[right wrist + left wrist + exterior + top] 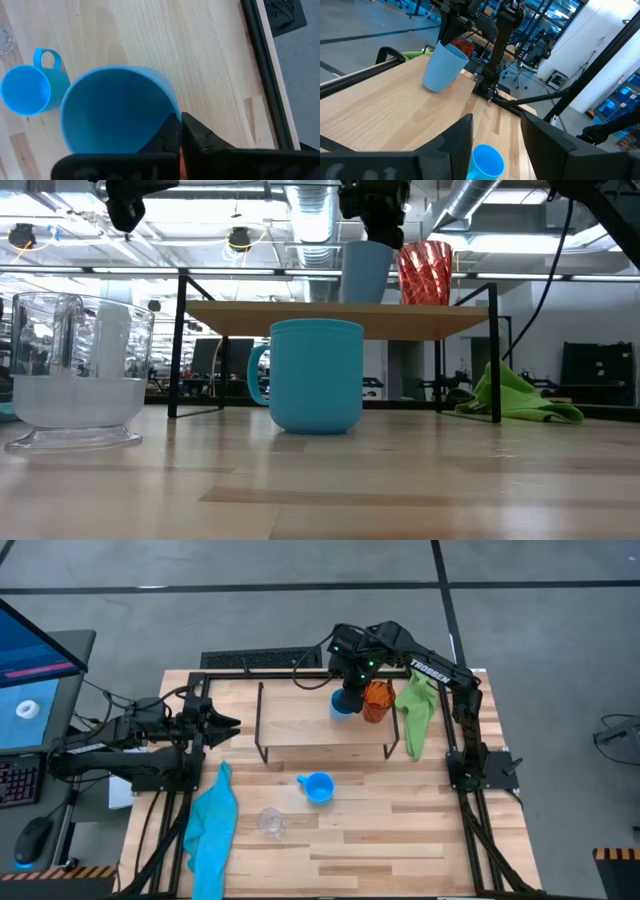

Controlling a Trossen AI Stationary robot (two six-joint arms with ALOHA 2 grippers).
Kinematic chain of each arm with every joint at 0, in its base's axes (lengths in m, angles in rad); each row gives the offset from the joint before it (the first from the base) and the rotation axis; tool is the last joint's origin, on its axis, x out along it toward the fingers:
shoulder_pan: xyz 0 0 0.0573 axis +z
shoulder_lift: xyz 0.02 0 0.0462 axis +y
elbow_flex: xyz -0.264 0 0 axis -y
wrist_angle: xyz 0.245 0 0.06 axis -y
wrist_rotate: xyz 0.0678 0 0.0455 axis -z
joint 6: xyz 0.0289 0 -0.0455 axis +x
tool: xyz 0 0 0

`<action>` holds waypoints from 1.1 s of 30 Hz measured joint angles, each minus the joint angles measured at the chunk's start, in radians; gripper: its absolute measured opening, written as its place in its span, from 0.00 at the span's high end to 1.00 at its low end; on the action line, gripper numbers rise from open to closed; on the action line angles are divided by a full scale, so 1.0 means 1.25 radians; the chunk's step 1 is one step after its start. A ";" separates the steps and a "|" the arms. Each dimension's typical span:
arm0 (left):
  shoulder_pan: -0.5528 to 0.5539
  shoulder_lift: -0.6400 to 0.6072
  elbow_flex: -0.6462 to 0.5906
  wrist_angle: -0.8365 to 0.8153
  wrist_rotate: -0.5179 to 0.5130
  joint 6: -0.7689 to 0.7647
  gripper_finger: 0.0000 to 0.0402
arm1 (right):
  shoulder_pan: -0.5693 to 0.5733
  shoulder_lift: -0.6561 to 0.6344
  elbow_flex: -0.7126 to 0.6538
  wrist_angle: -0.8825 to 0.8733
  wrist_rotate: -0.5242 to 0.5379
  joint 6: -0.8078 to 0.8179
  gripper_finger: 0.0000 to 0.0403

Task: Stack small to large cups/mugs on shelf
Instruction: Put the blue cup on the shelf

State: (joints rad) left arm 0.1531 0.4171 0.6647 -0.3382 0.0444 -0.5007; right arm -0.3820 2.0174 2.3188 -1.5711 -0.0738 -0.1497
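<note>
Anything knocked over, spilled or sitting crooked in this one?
One thing: the blue cup on the shelf leans at a tilt instead of standing flat, pinched at its rim by the right gripper, right beside the upright orange cup. The mug and glass cup stand upright on the table; nothing is spilled.

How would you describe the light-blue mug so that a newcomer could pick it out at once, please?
Start at the shelf on the wooden table. On the tabletop just in front of it stands the light-blue mug, with a clear glass cup nearby. Unlike the blue handleless cup and orange cup up on the shelf, it has a loop handle.
</note>
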 joint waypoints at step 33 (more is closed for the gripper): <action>0.000 0.000 0.000 0.000 0.000 0.000 0.61 | 0.000 0.000 0.000 0.000 -0.001 0.000 0.89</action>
State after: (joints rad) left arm 0.1528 0.4170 0.6647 -0.3386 0.0448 -0.5011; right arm -0.3824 2.0171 2.3188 -1.5711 -0.0753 -0.1493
